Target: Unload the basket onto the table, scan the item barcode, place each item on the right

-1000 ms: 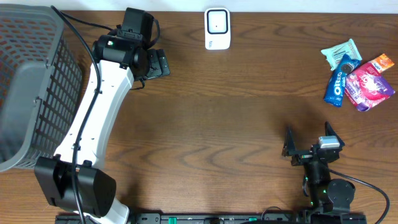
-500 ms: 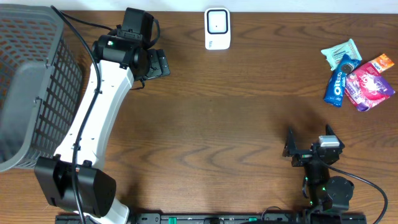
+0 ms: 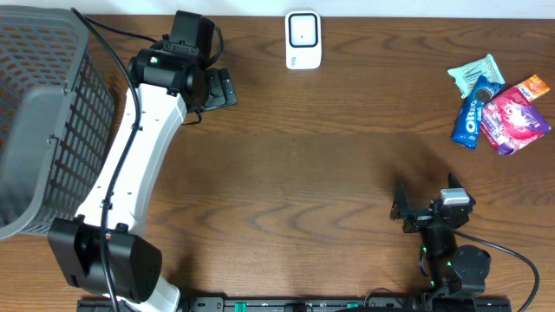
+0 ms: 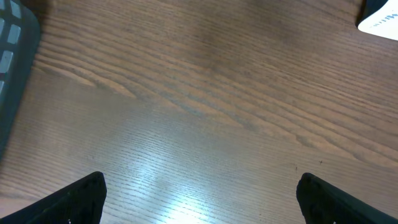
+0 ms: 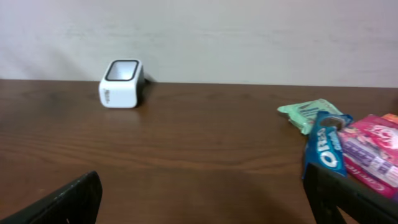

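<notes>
Broadly, a dark wooden table (image 3: 329, 156) fills the overhead view, and the largest thing on it is a grey mesh basket (image 3: 35, 130) at the 9 o'clock edge. Next in size is the white left arm (image 3: 130, 147), which runs from its base at 7 o'clock up to 11 o'clock, just beside the basket. The left claw (image 3: 218, 89) points toward 3 o'clock there. In its wrist view its two fingers stand wide apart with only bare wood between them, so it holds nothing. The basket's rim shows at 9 o'clock of that view and a white corner of the scanner at 1 o'clock. The smaller, dark right arm (image 3: 447, 251) sits at 5 o'clock of the table. The right claw (image 3: 429, 204) is likewise spread wide and empty, clear of everything. Its camera looks across the table toward the far wall. The white barcode scanner (image 3: 303, 39), a small block with a dark-rimmed window on top, stands at 12 o'clock near the table's far edge, well apart from both claws. The items to scan lie in a small heap at 2 o'clock, touching or overlapping one another. They are a pink packet (image 3: 512, 121), a blue Oreo packet (image 3: 472, 117) at its 9 o'clock side, a pale green packet (image 3: 475, 74) toward 12 o'clock of the heap, and a small orange packet (image 3: 533, 87) at its 2 o'clock corner.
</notes>
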Available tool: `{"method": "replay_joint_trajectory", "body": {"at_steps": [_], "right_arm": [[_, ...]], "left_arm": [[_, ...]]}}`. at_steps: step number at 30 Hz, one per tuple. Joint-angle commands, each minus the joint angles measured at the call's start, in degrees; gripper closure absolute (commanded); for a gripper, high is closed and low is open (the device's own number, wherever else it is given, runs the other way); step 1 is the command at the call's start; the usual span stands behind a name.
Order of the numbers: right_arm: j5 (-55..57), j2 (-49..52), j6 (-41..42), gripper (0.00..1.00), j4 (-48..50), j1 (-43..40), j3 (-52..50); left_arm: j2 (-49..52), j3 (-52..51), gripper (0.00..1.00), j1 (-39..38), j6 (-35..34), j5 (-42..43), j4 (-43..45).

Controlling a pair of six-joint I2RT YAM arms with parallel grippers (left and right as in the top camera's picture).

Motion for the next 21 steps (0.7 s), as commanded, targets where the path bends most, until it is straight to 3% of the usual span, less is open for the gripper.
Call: {"method": "replay_joint_trajectory", "body": {"at_steps": [1,9,21], "right_arm": [[-0.2,-0.4,1.8,0.01,-0.3,2.0,-0.2],[1.4,-0.4,1.7,0.01,-0.4,5.6,-0.2],[3.7,-0.4,1.7,0.01,-0.8,4.3,-0.1]], "left_arm": [[0.3,0.3,0.02,0.1,0.1,-0.5,-0.3],[0.3,0.3,0.02,0.1,0.1,-0.5,-0.3],[0.3,0.3,0.02,0.1,0.1,-0.5,-0.3]]}}
